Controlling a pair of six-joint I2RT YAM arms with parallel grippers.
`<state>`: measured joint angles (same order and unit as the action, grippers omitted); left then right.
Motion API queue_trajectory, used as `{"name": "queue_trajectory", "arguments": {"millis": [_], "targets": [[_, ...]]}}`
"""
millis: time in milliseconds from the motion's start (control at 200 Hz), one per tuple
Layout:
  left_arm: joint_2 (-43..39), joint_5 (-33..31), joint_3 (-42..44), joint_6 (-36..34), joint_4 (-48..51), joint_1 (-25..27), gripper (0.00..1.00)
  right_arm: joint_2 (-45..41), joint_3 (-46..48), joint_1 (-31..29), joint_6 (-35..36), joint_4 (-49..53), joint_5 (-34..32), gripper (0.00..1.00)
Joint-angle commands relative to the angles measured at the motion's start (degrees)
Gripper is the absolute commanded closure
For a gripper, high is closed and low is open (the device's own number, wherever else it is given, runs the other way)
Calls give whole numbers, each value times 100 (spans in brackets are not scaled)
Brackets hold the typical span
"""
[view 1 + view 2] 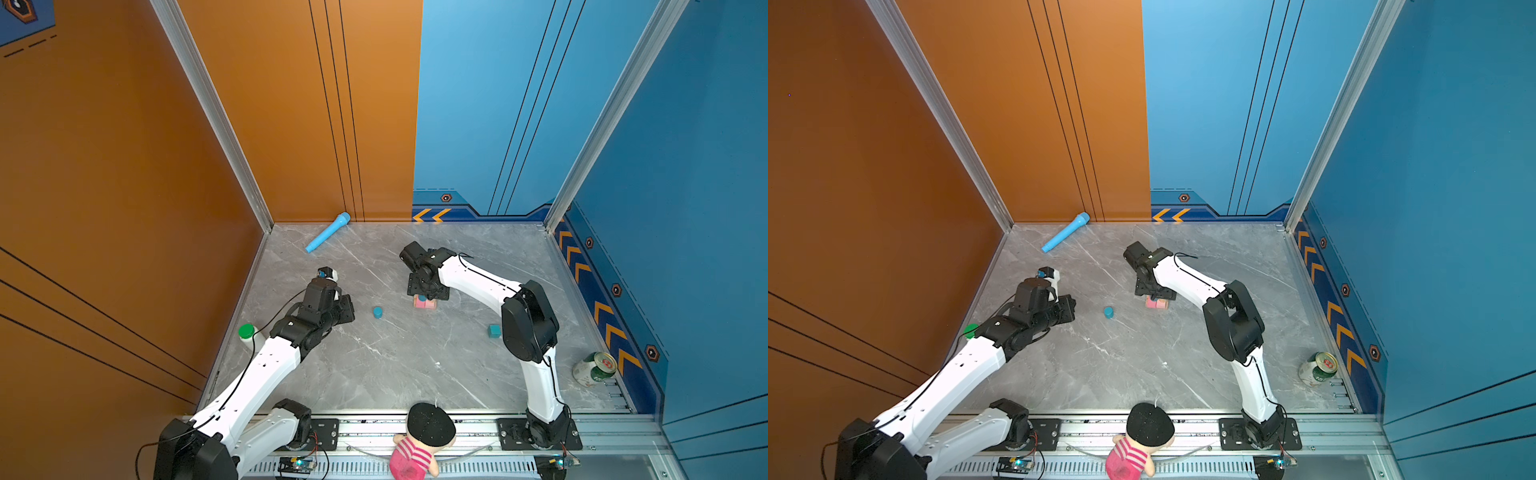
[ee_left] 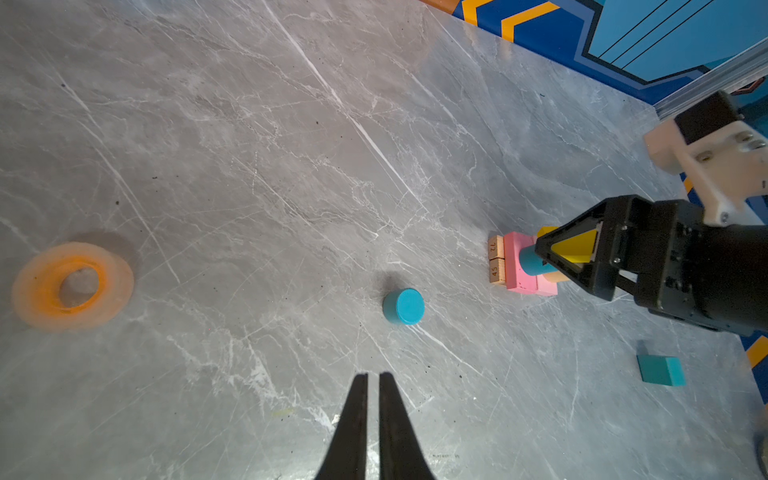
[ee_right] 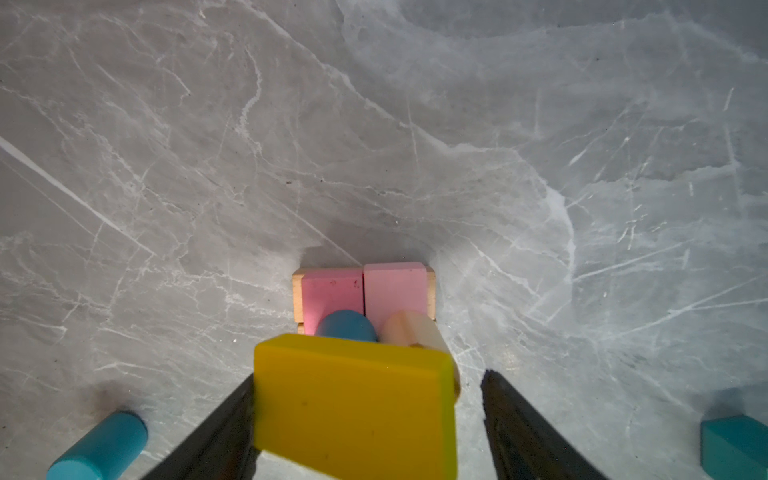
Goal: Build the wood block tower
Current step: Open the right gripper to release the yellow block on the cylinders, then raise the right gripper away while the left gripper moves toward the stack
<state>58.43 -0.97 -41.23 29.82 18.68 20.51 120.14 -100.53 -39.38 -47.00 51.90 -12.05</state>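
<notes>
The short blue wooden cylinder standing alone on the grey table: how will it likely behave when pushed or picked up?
The short blue wooden cylinder stands on a flat end, so a low push probably slides it; tipped over, it would likely roll. It looks solid and stiff. Its smooth curved side may slip between jaws.

Tower (image 1: pixel 426 304): stood near the centre of the tabletop (image 1: pixel 395 374). Tan bars (image 2: pixel 496 259) are laid beneath two pink bars (image 3: pixel 363 291); a blue cylinder (image 3: pixel 347 326) and a tan cylinder (image 3: pixel 409 328) are stood on these, with a yellow bar (image 3: pixel 353 407) uppermost.
Loose blue cylinder (image 1: pixel 377 312): stood upright, left of the tower.
Teal cube (image 1: pixel 494 331): set apart, towards the right edge.
</notes>
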Motion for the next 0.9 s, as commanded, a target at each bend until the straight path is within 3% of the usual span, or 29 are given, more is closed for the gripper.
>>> {"name": "queue_trajectory", "arguments": {"millis": [0,430,896], "targets": [[-34,71,69,-67,66,-65,90,-3,75,4,-18,103,1,18],[-26,88,63,-72,66,-79,90,-91,86,-9,25,29,-41,18],[-38,149,-39,23,164,-66,89,-1061,308,-35,168,-159,15,11]]}}
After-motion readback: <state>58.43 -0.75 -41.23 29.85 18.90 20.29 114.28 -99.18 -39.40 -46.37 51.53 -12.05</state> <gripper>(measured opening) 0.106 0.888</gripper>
